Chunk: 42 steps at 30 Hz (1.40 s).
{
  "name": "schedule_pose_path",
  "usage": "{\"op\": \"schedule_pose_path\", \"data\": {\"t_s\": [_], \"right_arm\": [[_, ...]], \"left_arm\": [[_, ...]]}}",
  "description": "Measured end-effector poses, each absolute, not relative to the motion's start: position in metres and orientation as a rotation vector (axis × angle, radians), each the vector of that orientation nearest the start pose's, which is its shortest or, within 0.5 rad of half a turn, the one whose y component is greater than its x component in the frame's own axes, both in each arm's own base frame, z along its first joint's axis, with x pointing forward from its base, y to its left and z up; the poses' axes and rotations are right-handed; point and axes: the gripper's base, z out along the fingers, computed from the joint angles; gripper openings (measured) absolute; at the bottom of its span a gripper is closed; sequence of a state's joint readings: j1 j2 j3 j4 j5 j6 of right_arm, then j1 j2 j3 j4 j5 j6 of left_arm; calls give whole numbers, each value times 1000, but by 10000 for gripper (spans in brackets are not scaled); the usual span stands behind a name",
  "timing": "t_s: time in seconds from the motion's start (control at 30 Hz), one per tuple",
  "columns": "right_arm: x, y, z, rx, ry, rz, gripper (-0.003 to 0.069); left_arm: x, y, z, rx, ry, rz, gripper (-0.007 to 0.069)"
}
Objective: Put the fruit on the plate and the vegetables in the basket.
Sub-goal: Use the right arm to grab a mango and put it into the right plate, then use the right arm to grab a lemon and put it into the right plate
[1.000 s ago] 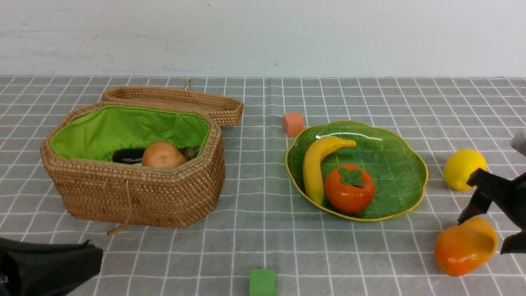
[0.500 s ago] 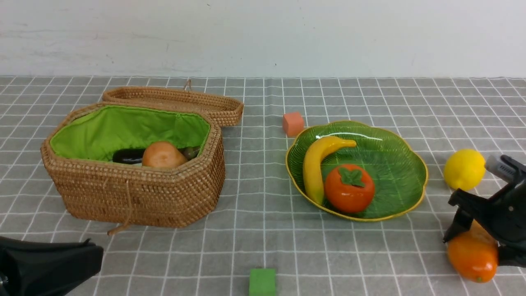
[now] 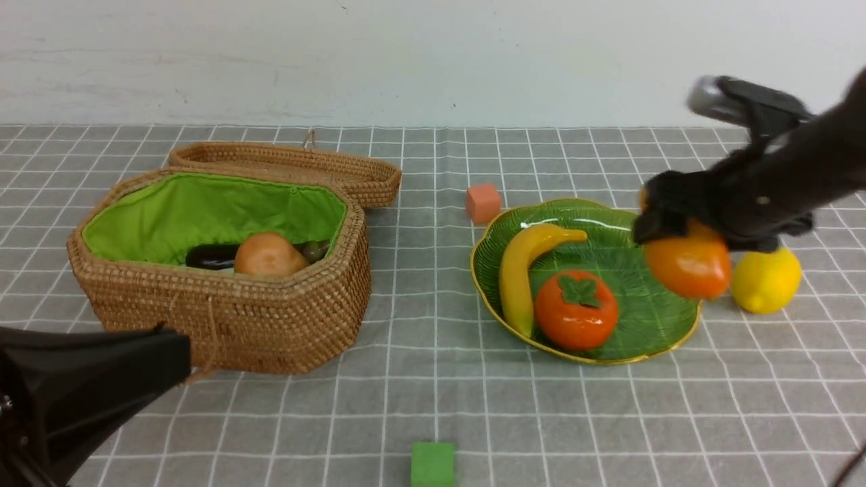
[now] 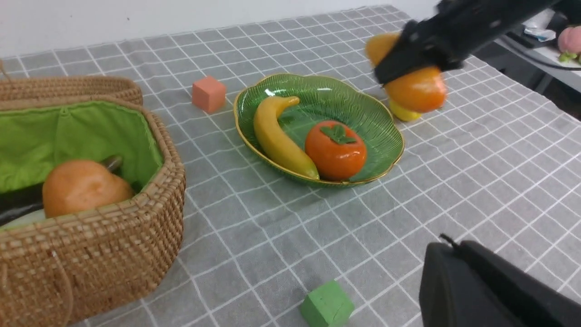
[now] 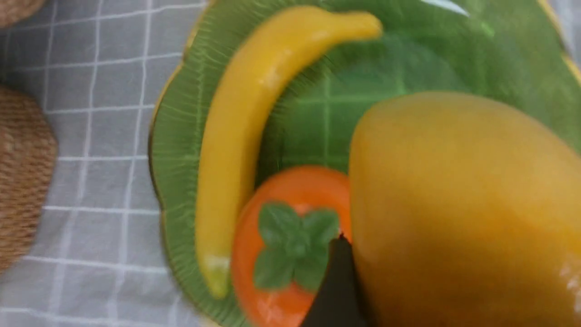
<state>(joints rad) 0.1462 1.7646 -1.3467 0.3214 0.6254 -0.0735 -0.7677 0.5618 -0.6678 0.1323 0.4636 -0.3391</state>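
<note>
Surface: grey checked cloth (image 3: 419, 399) with white grid lines covers the whole table; a plain pale wall (image 3: 433, 54) closes the top of the frame.
Nearest, lower centre: small green cube (image 3: 432, 464) lies alone at the bottom edge, not part of the sorting.
Lower left: left gripper (image 3: 177, 357) shows only as a dark bulk at the corner, fingers pressed together, holding nothing, just in front of the basket.
Left middle: basket (image 3: 223, 325) stands open, lid (image 3: 291, 166) folded back behind it; the vegetables lie inside, potato (image 3: 269, 256) in front, eggplant (image 3: 211, 256) beside it, a sliver of the radish (image 4: 20, 219) only in the left wrist view.
Right middle: plate (image 3: 666, 325) already carries the banana (image 3: 517, 270) and the persimmon (image 3: 576, 309), touching each other.
Step in hand: right gripper (image 3: 683, 230) pinches the mango (image 3: 687, 264) across its width, lifted over the plate's right edge.
Doing it well: I judge the free room is the plate's upper right part; bring the mango further inward, lower it close before releasing, since a glossy rounded fruit could roll over the shallow rim or knock the persimmon.
Right, beyond: lemon (image 3: 766, 281) sits on the cloth just outside the plate, partly behind the arm; it looks to be the last fruit left.
Farther, centre: orange cube (image 3: 482, 203) rests near the plate's upper left rim.
</note>
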Motion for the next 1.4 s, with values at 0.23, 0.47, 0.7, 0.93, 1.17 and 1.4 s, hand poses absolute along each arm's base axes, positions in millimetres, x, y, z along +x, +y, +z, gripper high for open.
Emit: {"op": "schedule_pose_path", "data": {"t_s": [0.23,0.47,0.7,0.93,1.17,1.4], "right_arm": [[419,80,218,-40,2594,345,619],[417,77,254,-35,2579,370,674],[402,13,298,224,2556,231,619],[416,-42,265,514,2563,185,613],[433,-51,214,581,2626,195,613],[442,-56,191,618,2627,204,613]], "left_arm": [[84,-73,352,467,1823,-636,-7],[84,-74,353,466,1819,-638,-7],[84,-74,354,463,1799,-647,-11],[84,-74,354,463,1798,-647,-12],[83,-75,354,445,1811,-684,-12],[82,-76,354,436,1818,-702,-12]]}}
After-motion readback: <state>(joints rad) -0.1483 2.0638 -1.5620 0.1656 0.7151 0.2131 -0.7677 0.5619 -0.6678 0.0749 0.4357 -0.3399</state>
